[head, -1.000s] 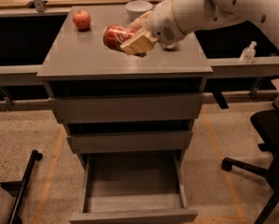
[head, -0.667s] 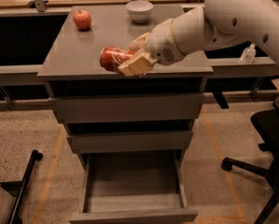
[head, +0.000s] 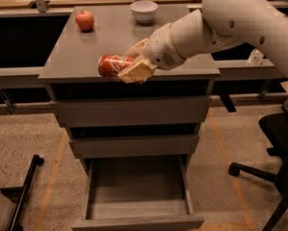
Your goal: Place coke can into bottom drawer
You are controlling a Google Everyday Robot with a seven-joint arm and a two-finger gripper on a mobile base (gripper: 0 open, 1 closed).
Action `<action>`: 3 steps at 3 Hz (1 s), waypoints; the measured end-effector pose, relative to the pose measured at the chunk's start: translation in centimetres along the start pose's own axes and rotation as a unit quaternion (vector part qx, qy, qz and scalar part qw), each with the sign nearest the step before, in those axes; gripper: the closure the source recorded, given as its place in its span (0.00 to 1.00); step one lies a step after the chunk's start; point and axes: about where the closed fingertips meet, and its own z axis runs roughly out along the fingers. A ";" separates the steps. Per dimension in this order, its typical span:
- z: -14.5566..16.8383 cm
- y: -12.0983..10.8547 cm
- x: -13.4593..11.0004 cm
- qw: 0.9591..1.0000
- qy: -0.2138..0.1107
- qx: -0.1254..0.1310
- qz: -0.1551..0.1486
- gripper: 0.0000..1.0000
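The red coke can (head: pixel 111 65) lies sideways in my gripper (head: pixel 134 64), held over the front edge of the grey cabinet top (head: pixel 85 47). The gripper's pale fingers (head: pixel 136 71) are shut on the can's right end. The white arm comes in from the upper right. The bottom drawer (head: pixel 137 196) is pulled open below, directly under the can, and its tray holds nothing. The two upper drawers are nearly shut.
A red apple (head: pixel 85 19) and a white bowl (head: pixel 144 11) sit at the back of the cabinet top. A black office chair (head: pixel 278 162) stands at the right. A black bar (head: pixel 25 191) lies on the floor at the left.
The gripper with the can has moved left and down toward the cabinet's front edge. The view has not shifted.
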 end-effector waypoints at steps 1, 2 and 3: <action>0.9 1.8 0.4 1.000 -0.005 -0.024 -0.018 1.00; 3.1 4.0 2.7 0.999 -0.014 -0.045 -0.024 1.00; 6.4 5.7 6.5 0.998 -0.019 -0.059 -0.025 1.00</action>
